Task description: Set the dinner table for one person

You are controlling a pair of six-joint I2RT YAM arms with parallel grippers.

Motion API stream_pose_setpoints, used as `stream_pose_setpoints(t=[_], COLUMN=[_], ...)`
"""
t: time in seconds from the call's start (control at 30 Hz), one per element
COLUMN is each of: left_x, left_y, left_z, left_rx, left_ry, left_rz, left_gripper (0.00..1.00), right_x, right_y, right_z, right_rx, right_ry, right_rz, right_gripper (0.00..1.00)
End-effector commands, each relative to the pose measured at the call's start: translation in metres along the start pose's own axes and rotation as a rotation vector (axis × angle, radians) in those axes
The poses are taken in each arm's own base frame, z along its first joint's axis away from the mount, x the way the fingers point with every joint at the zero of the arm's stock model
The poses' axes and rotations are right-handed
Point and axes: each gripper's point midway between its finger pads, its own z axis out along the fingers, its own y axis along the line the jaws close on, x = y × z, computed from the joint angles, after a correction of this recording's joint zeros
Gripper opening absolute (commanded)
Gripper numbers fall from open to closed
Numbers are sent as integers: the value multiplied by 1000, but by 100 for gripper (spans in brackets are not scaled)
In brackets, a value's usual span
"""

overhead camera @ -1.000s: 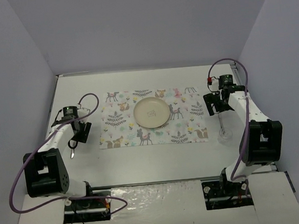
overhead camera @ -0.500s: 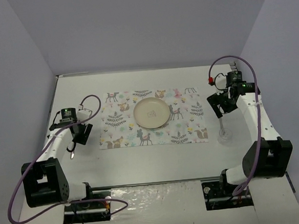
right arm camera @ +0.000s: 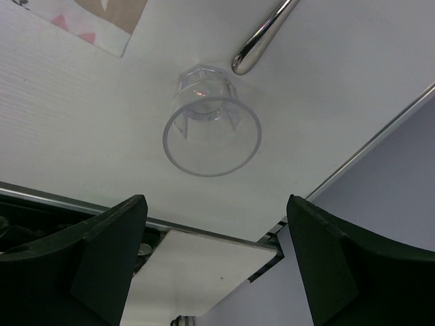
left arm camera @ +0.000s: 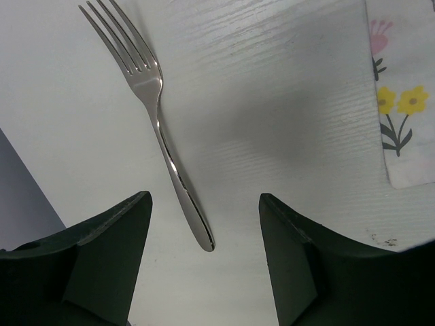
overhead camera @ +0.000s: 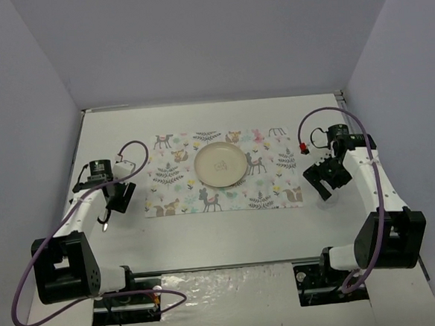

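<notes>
Left gripper (overhead camera: pixel 114 202) hangs off the left edge of the placemat (overhead camera: pixel 223 185) in the overhead view, and my right gripper (overhead camera: pixel 325 179) sits off its right edge, with a plate (overhead camera: pixel 219 163) centred on the cloth. The counter (overhead camera: pixel 230 233) fills the floor between the walls (overhead camera: pixel 43 130). I judge it rigid, fixed and slick, with nothing to grasp, so things will skate on it.

Left wrist: jaws apart, straddling the handle of a fork (left arm camera: pixel 163 136) lying flat on bare counter. It looks thin, stiff and slippery, so I'd pinch mid-handle. There's open room toward the cloth.

Right wrist: jaws apart, a clear glass (right arm camera: pixel 212 132) upright ahead, a metal handle (right arm camera: pixel 262 41) just beside it. Light and fragile, I reckon, so I'd grip low on its side. One of the walls stands near, so room is tight there
</notes>
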Motion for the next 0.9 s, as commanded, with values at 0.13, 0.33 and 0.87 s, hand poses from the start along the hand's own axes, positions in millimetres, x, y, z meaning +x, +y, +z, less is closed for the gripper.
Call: stream_pose_setpoints(t=[0.13, 0.33, 0.87], left_x=[-10, -10, -12], left_y=[9, 10, 12], left_z=[-5, -6, -3], left_rx=[-43, -51, -55], left_ry=[-42, -48, -42], left_rz=[-9, -13, -26], left_gripper=[61, 61, 61], right_x=[-10, -6, -56], right_y=[-20, -33, -25], right_z=[24, 41, 18], right_rx=[15, 32, -107], right_ry=[16, 62, -152], right_rz=[57, 95, 96], right_gripper=[76, 69, 0])
